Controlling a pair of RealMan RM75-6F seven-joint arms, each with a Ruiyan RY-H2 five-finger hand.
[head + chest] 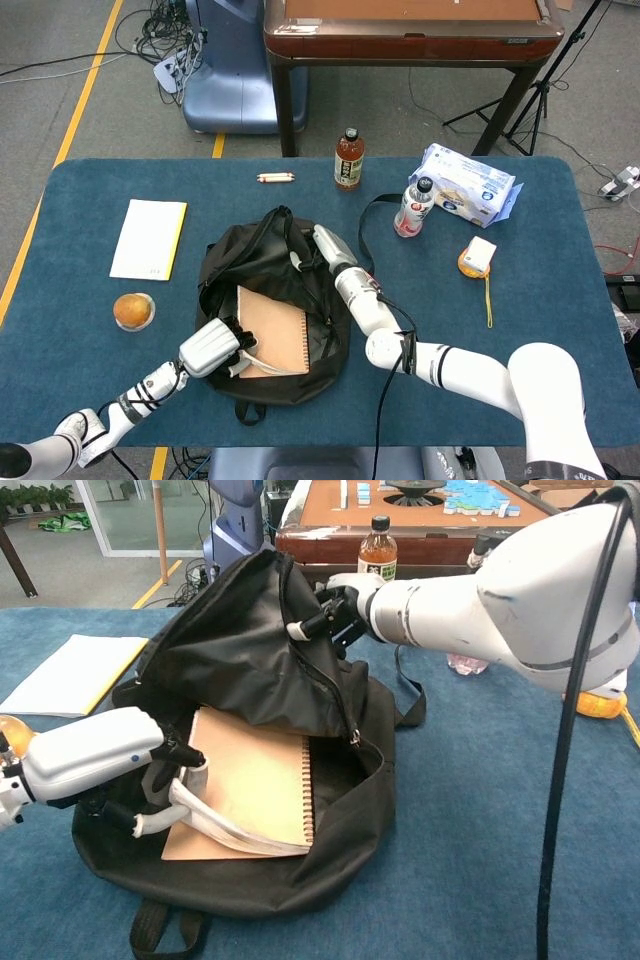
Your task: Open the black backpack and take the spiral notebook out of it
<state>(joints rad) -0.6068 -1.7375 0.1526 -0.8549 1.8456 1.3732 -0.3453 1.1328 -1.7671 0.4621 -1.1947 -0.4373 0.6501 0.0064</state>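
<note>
The black backpack (245, 265) lies open in the middle of the blue table, its upper flap (230, 660) raised. My right hand (326, 252) grips that flap's edge by the zipper and holds it up, seen also in the chest view as right hand (345, 608). Inside lies the tan spiral notebook (282, 325), its wire binding on the right. My left hand (212, 347) holds the notebook's left edge at the bag's mouth. In the chest view the left hand (95, 755) has fingers curled under the notebook (260, 770), whose white pages bend upward.
A white pad with a yellow edge (148, 238) and a bun (133, 310) lie left of the bag. Behind it stand a tea bottle (348, 160), a water bottle (413, 208) and a wipes pack (467, 185). A tape measure (478, 258) lies to the right.
</note>
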